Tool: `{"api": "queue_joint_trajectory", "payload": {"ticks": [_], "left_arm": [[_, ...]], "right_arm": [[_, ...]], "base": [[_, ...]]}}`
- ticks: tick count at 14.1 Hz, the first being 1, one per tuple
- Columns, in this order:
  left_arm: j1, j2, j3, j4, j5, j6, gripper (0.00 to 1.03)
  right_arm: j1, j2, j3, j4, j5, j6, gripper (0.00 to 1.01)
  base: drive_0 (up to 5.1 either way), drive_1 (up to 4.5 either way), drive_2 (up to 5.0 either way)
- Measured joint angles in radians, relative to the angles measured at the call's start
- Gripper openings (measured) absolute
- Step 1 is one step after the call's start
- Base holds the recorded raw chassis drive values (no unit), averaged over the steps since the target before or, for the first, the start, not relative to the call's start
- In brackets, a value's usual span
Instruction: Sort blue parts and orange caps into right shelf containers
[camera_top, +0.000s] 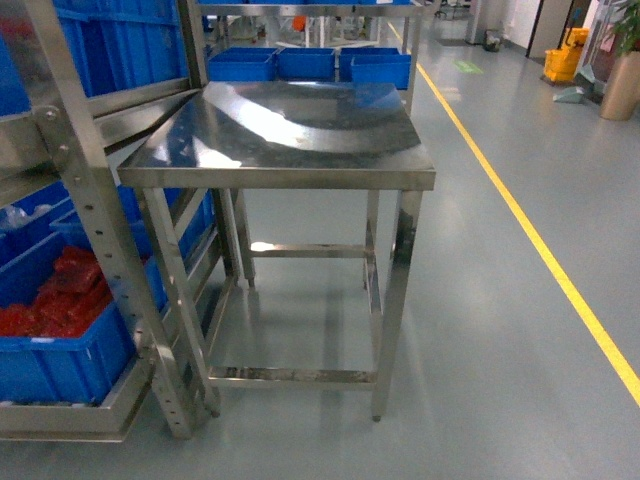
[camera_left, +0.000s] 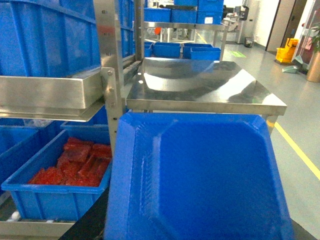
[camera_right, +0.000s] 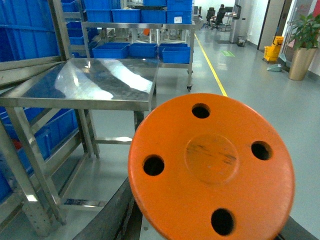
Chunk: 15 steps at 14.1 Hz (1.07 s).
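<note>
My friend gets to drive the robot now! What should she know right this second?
Left gripper: out of sight behind a blue part that fills the left wrist view, seemingly held.
Right gripper: also hidden, behind an orange cap with four holes, seemingly held.
The steel table stands straight ahead. A rack with blue crates is on the left, one crate holding red pieces.
No sorting shows as done; both pieces still need containers.

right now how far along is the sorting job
Done: nothing visibly; no container in view shows a sorted piece, and the crate on the left rack holds red items. In hand, apparently: a blue part fills the left wrist view, and an orange cap fills the right. Left: dropping both into shelf containers.
</note>
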Motion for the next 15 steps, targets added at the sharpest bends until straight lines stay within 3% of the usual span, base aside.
{"api": "queue_joint_trajectory", "payload": {"ticks": [15], "left_arm": [[0.000, 0.000, 0.000, 0.002, -0.001, 0.000, 0.43]], "right_arm": [[0.000, 0.000, 0.000, 0.003, 0.000, 0.000, 0.42]], "base": [[0.0, 4.21, -4.2]]}}
